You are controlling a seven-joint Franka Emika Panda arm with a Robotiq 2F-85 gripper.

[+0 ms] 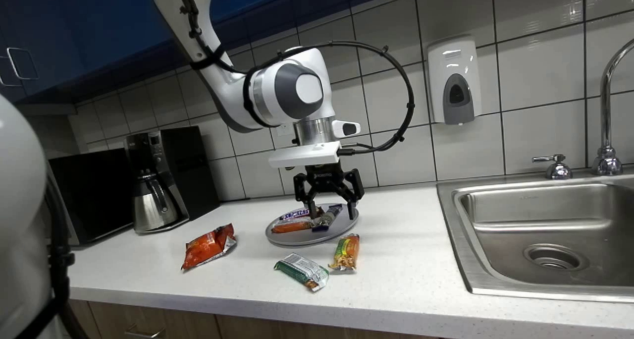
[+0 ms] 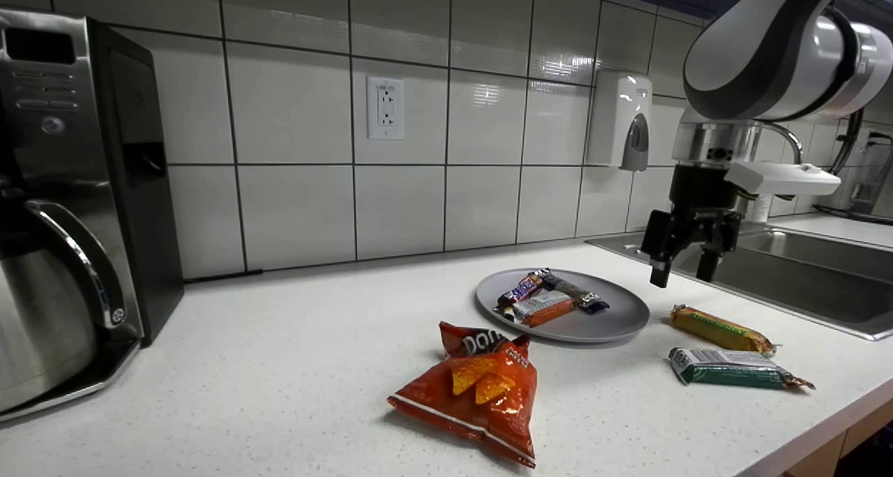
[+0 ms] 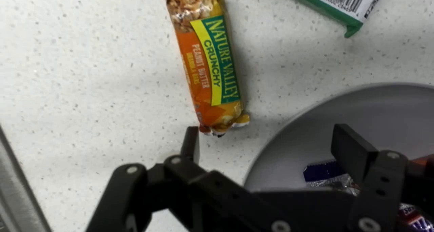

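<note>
White speckled counter (image 2: pixel 279 365) stretches under all the food, with one steel sink (image 1: pixel 463 240) set into it and one black-and-steel coffee maker (image 2: pixel 132 184) standing well apart from the sink. One gripper (image 2: pixel 684 273) hangs above the counter, its fingers (image 3: pixel 192 142) spread wide apart. One round grey plate (image 2: pixel 628 316) lies lower than the fingertips; in the wrist view one finger shows against the counter and the other against the plate. One red chip bag (image 2: pixel 481 393) lies near the plate, on the coffee maker's side, well apart from the gripper.

On the counter itself lie two bars. One green-wrapped bar (image 2: pixel 732 367) is the farther from the gripper. One yellow-and-orange Nature Valley bar (image 3: pixel 210 65) lies nearer, below the gripper; in the wrist view its end comes just beside one fingertip.

On the plate, close together, lie three more: one orange-wrapped bar (image 2: pixel 548 308), one dark-blue-and-silver bar (image 2: pixel 575 292), whose blue end shows just beside the other fingertip in the wrist view, and one Snickers bar (image 2: pixel 522 290).
</note>
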